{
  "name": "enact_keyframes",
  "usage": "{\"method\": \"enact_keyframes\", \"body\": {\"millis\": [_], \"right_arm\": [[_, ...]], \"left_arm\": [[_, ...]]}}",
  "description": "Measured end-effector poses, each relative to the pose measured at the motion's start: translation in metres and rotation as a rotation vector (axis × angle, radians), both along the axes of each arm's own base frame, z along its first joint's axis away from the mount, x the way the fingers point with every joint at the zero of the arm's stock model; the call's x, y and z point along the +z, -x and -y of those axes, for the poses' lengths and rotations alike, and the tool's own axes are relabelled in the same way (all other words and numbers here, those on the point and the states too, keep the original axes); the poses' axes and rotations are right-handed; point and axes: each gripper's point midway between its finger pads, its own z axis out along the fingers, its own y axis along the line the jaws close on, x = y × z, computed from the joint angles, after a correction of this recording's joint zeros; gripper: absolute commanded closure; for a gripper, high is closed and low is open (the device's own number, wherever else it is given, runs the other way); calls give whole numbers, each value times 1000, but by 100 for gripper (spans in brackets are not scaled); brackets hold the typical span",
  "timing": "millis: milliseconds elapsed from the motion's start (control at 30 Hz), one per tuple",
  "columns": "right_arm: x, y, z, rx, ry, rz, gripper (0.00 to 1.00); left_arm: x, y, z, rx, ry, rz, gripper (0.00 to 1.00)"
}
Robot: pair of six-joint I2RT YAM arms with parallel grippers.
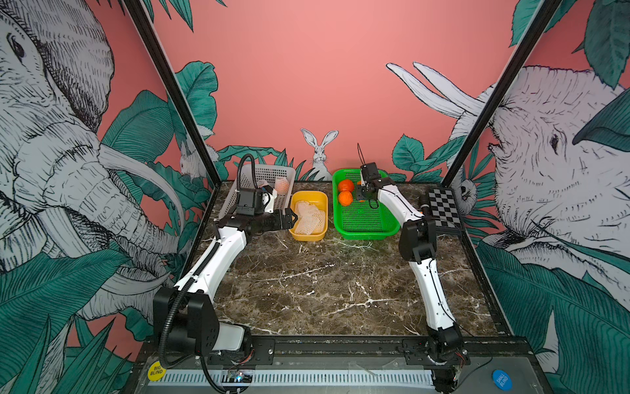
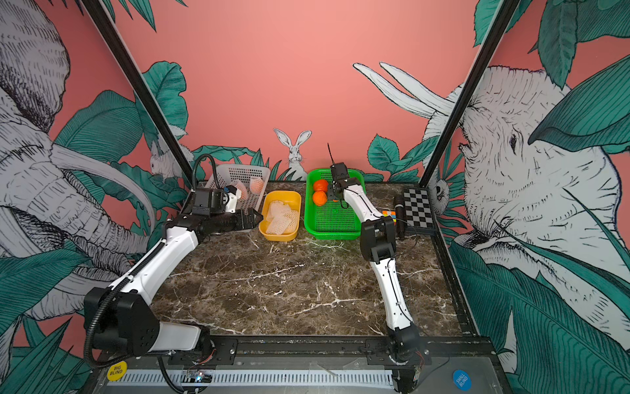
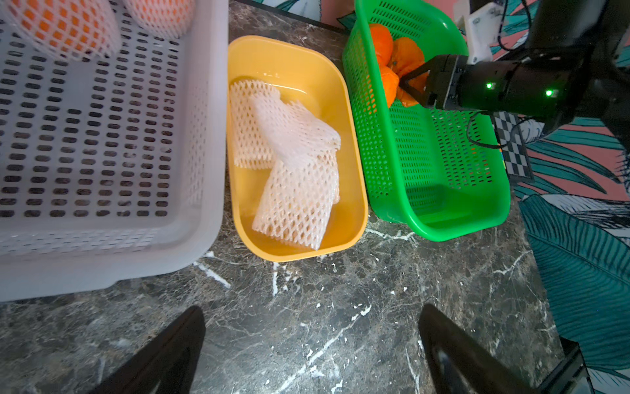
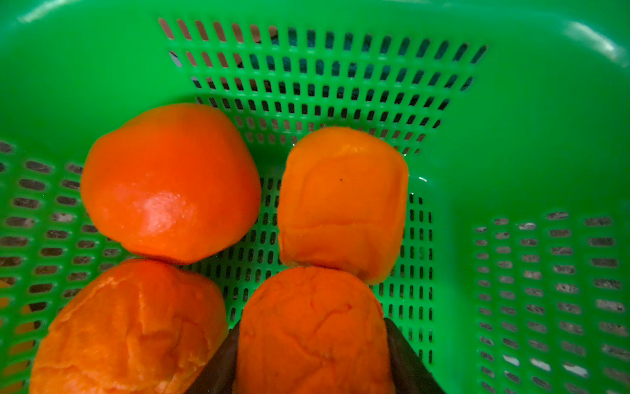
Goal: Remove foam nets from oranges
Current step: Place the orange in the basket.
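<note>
**Orange fruit bare in the green basket, two netted in the white one**

Four bare oranges [image 4: 170,180] lie bunched at one end of the green basket [image 4: 511,136]. The right gripper [image 4: 312,324] is clamped on one orange [image 4: 312,300], with a dark finger against each flank. That fruit touches the one beyond it.

Empty foam nets [image 3: 293,160] are heaped flat in the yellow tub [image 3: 296,54]. The tub stands between the green basket and the white basket [image 3: 102,266]. Two netted oranges [image 3: 64,27] sit side by side at the white basket's far end.

The left gripper [image 3: 311,308] hangs above the bare marble table [image 1: 324,290] with its fingers spread wide and nothing between them. In both top views it sits left of centre, at the yellow tub's near left corner.

Both top views place the three containers in a row at mid-frame along the table's back edge. They show only two bare oranges [image 1: 346,186] [image 2: 319,198], because the right arm covers the rest. Both wrist views show all four and the grip. The left wrist view shows the heaped nets' diamond mesh, which the top views blur.

A multicoloured cube [image 2: 388,214] shows in only a top view. It lies right of centre, near the checkerboard [image 2: 417,208].
</note>
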Motion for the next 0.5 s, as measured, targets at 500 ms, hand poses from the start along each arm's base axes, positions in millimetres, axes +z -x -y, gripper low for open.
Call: {"method": "enact_keyframes", "body": {"millis": [500], "right_arm": [[-17, -3, -2, 5, -5, 8, 45]], "left_arm": [[7, -14, -25, 67, -39, -1, 1]]}}
